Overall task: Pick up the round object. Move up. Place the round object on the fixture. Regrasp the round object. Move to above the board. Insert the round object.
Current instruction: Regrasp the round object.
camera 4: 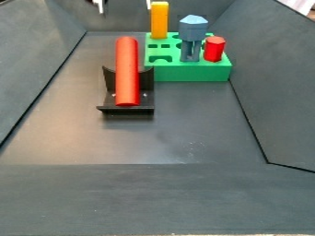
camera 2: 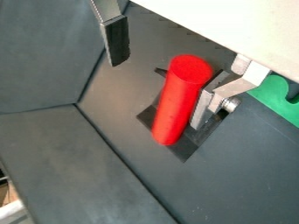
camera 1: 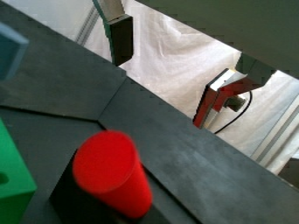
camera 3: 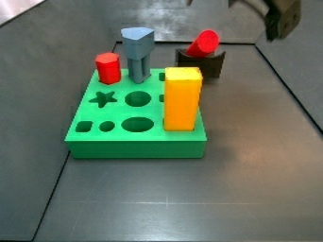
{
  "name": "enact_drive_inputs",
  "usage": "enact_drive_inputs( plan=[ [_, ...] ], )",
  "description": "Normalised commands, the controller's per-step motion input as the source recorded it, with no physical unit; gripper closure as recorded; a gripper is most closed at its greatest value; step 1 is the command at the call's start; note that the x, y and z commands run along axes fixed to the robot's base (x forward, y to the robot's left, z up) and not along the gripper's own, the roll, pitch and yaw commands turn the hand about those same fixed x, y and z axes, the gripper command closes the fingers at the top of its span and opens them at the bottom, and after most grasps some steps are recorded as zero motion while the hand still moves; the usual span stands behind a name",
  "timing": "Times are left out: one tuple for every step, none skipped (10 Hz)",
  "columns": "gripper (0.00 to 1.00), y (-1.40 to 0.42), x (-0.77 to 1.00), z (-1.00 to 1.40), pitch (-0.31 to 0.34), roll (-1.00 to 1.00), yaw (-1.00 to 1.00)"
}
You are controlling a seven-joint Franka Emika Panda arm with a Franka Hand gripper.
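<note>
- The round object lies tilted across the fixture, resting in its notch, nothing gripping it.
- Just behind sits the board, carrying the orange block, the blue-grey prism and the hexagonal peg.
- The gripper hangs above, fingers spread, empty.

Round object: smooth red plastic-looking cylinder, faint sheen; fixture: matt dark block; board: matt green, plastic-looking; floor: matt dark grey sheet, lightly scuffed; hand, raised above the fixture: silver metal finger plates with dark matt pads.
</note>
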Motion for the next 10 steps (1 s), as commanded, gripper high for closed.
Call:
enact_drive_inputs(
  plan=[
    [0.00, 0.02, 0.11, -1.00, 0.005, 0.06, 0.11],
    [0.00, 0.02, 0.12, -1.00, -0.004, 0.06, 0.11],
    [0.00, 0.01, 0.13, -1.00, -0.014, 0.06, 0.10],
    [0.00, 0.00, 0.15, -1.00, -0.024, 0.07, 0.08],
    [0.00, 0.00, 0.14, -0.91, -0.027, 0.07, 0.07],
    [0.00, -0.01, 0.11, -0.71, -0.030, 0.07, 0.06],
    [0.00, -0.01, 0.10, -0.55, -0.031, 0.07, 0.05],
    [0.00, -0.01, 0.09, -0.40, -0.028, 0.07, 0.04],
    [0.00, -0.01, 0.09, -0.25, -0.023, 0.08, 0.04],
    [1.00, 0.00, 0.00, 0.00, 0.000, 0.00, 0.00]
  ],
)
